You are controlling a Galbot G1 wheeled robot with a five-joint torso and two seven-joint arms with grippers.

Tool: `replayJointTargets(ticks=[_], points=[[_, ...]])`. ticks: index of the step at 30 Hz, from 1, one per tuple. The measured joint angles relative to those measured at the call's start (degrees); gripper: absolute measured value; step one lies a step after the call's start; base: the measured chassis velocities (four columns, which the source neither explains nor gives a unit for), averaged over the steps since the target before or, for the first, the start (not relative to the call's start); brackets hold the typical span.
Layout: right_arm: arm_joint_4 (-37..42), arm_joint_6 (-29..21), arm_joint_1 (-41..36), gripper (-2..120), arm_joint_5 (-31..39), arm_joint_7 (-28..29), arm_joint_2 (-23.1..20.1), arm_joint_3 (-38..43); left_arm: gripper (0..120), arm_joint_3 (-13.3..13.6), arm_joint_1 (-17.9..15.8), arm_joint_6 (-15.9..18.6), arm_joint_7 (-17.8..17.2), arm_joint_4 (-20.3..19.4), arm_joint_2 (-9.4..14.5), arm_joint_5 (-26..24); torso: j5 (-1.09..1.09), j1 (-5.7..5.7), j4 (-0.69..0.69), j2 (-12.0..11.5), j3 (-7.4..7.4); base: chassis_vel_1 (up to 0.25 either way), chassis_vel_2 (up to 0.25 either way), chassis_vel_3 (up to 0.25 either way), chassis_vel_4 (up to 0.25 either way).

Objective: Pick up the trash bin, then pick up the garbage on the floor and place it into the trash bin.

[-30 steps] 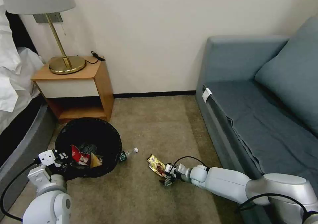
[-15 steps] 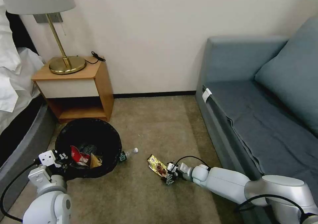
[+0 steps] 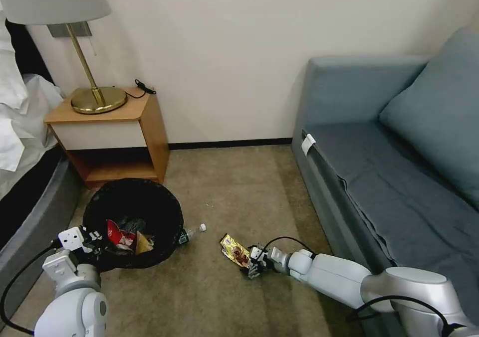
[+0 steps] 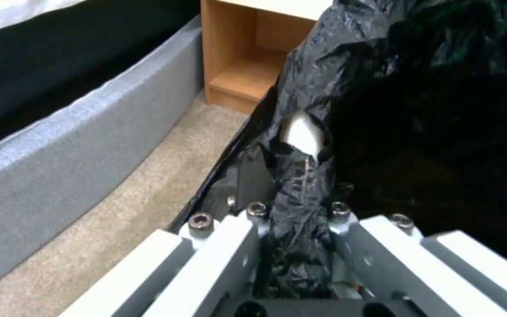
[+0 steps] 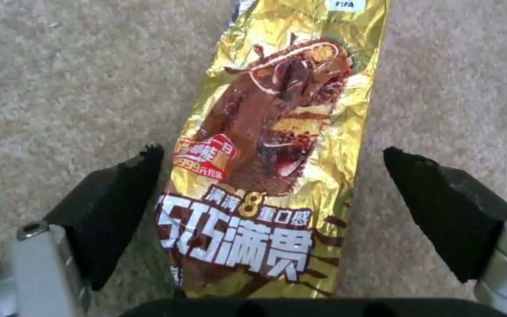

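The trash bin (image 3: 149, 197), lined with a crinkly black bag, is held up off the carpet in front of the nightstand. My left gripper (image 3: 92, 237) is shut on its near rim, and the left wrist view shows the gripper (image 4: 297, 211) clamped on the black bag (image 4: 347, 88). A red-and-white wrapper (image 3: 119, 233) and brown paper (image 3: 143, 242) lie inside. A small bottle (image 3: 192, 231) lies near the bin's right side. The gold snack wrapper (image 3: 234, 250) lies flat on the floor. My right gripper (image 3: 252, 267) is open at its near end, straddling the wrapper (image 5: 271, 167) with a finger (image 5: 119, 198) on each side.
A wooden nightstand (image 3: 115, 137) with a brass lamp (image 3: 95, 97) stands behind the bin. The bed's grey edge (image 3: 35, 212) runs along the left and a blue-grey sofa (image 3: 379, 177) along the right. Open carpet (image 3: 239, 187) lies between them.
The whole head view has shifted slightly. My right gripper has edged forward onto the near end of the gold wrapper. The left gripper and bin have kept still.
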Motion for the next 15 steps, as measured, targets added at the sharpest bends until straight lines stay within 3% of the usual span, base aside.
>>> replayJointTargets(ticks=[7, 15], points=[[-0.40, 0.24, -0.54, 93, -0.49, -0.30, -0.16, 0.27, 1, 0.01, 0.09, -0.25, 0.02, 0.09, 0.00, 0.15, 0.02, 0.00, 0.02, -0.03, 0.01, 0.000, 0.000, 0.000, 0.000], [-0.02, 0.71, -0.85, 75, -0.82, -1.21, -0.68, 0.39, 1, 0.19, 0.08, -0.28, 0.04, 0.09, 0.00, 0.42, 0.01, 0.00, -0.02, -0.04, 0.02, 0.000, 0.000, 0.000, 0.000]])
